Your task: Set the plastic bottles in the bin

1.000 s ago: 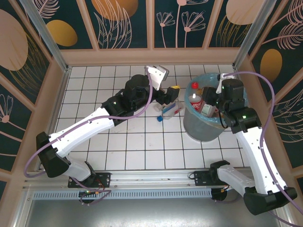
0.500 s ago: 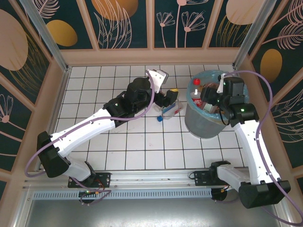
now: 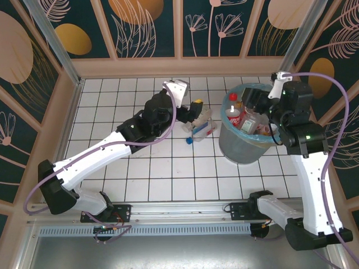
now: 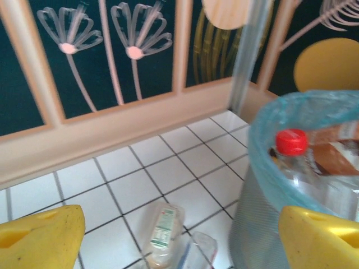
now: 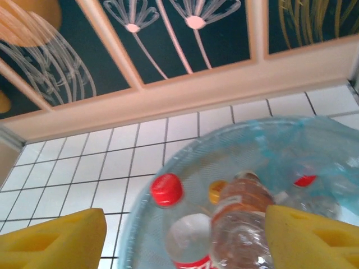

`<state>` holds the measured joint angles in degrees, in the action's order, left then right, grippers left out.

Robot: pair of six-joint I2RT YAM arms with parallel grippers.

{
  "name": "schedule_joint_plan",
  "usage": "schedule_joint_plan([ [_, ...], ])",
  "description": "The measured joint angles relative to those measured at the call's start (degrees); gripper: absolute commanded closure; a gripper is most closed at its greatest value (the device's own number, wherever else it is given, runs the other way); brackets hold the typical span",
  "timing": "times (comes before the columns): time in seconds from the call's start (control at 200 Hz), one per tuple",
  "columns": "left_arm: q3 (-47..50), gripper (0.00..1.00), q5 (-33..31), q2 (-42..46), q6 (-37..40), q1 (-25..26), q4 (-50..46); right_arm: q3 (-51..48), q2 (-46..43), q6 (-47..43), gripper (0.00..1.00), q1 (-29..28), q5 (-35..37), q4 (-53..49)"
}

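The bin (image 3: 238, 148) is grey with a light-blue liner (image 4: 266, 168) and stands at the right on the tiled floor. Several plastic bottles lie in it: a red-capped one (image 5: 166, 189) with a red label (image 5: 190, 241), a clear one and a clear amber one (image 5: 241, 216). Two plastic bottles lie on the tiles left of the bin: a pale labelled one (image 4: 161, 227) and a clear one (image 3: 203, 130). My left gripper (image 3: 196, 111) hangs open over them, its yellow fingers (image 4: 39, 238) wide apart. My right gripper (image 3: 253, 105) is open above the bin with nothing in it.
A low wooden wall (image 4: 112, 129) with dark flower panels closes the floor at the back and sides. White tiles (image 3: 112, 112) lie open to the left of the bottles and in front of the bin (image 3: 185, 179).
My right gripper opened, let a bottle drop into the bin and lifted back to the right. My left gripper drew slightly left and opened a little wider.
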<state>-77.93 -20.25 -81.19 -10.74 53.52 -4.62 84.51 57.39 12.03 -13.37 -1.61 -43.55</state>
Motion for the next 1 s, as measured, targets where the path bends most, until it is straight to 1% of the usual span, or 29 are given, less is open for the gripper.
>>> schedule_joint_plan([
  [0.08, 0.0, 0.10, -2.4, 0.0, -1.1, -0.6, -0.7, 0.8, 0.6, 0.7, 0.34, -6.0, 1.8, 0.9],
  [0.135, 0.1, 0.10, -3.0, 0.0, -2.1, -1.4, -2.1, 2.0, 2.0, 0.9, 0.34, -11.7, 3.6, 1.3],
  [0.185, 0.6, 0.09, -3.0, 0.1, -3.2, -2.8, -3.0, 3.3, 4.2, 1.1, 0.33, -17.6, 6.7, 2.0],
  [0.28, 4.4, 0.09, -2.1, 1.4, -5.6, -7.9, -3.8, 5.1, 9.9, 1.8, 0.32, -26.6, 12.4, 3.4],
  [0.35, 8.9, 0.09, -1.8, 3.4, -7.0, -12.7, -4.9, 5.2, 14.7, 3.0, 0.30, -30.1, 15.3, 4.4],
  [0.4, 11.8, 0.08, -1.7, 5.0, -7.6, -15.7, -5.7, 4.5, 18.8, 4.2, 0.29, -31.6, 16.6, 5.4],
  [0.465, 14.8, 0.07, -1.9, 7.0, -7.8, -18.0, -6.5, 2.0, 22.8, 6.2, 0.26, -33.0, 17.6, 7.2],
  [0.651, 21.1, 0.05, -0.7, 13.0, -4.2, -18.4, -5.7, -8.4, 30.3, 16.2, 0.20, -36.5, 19.3, 11.6],
  [0.791, 24.6, 0.06, 4.0, 15.6, 0.0, -18.4, -4.5, -12.3, 33.9, 25.8, 0.15, -36.6, 22.0, 12.2],
  [0.896, 26.3, 0.06, 8.8, 15.8, 2.5, -18.4, -4.1, -12.5, 37.3, 31.3, 0.10, -36.5, 24.4, 12.2],
  [0.996, 27.1, 0.07, 12.9, 15.8, 3.7, -18.4, -4.1, -11.7, 41.6, 35.6, 0.09, -36.2, 26.3, 11.3],
])
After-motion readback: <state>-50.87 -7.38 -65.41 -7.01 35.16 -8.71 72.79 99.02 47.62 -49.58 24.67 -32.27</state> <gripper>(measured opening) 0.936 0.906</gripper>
